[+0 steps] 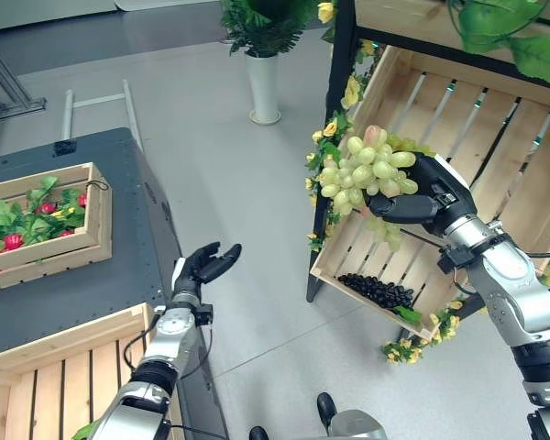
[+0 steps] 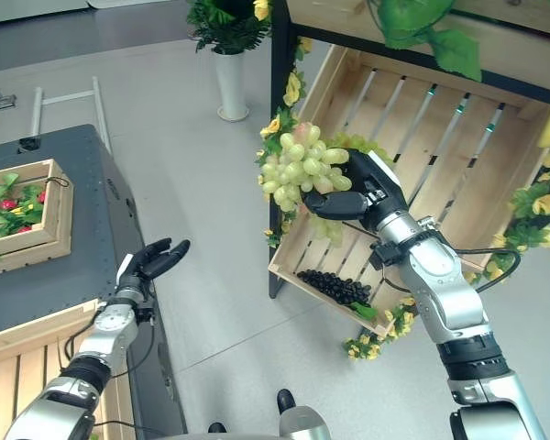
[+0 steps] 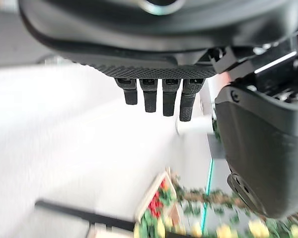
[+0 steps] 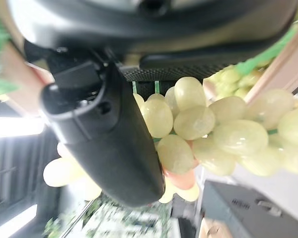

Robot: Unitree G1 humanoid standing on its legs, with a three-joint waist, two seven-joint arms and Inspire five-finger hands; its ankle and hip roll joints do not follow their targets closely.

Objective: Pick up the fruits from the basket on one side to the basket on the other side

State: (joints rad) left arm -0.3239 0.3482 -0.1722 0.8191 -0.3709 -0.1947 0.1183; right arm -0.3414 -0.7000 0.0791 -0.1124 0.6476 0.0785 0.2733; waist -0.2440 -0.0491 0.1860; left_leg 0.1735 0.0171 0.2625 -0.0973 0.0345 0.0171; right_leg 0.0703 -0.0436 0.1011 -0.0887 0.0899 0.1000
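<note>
Down at 7 o'clock the left hand [image 1: 204,266] hangs slack and empty, while the right hand [image 1: 420,197] cups green grapes [image 1: 365,170] at 1 o'clock over the slatted crate [image 1: 495,147]; probably light, squashy and floppy, so best supported from underneath.

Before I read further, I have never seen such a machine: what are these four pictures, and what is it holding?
This is a humanoid robot with two silver-grey arms and dark hands. Two pictures look down from its head; two come from cameras on its wrists. Its right hand is curled round a bunch of pale green grapes, lifted out of the tilted wooden crate, where a bunch of dark grapes lies. Its left hand hangs open over the grey floor. On the dark table stands a wooden crate of red fruit and leaves.
</note>
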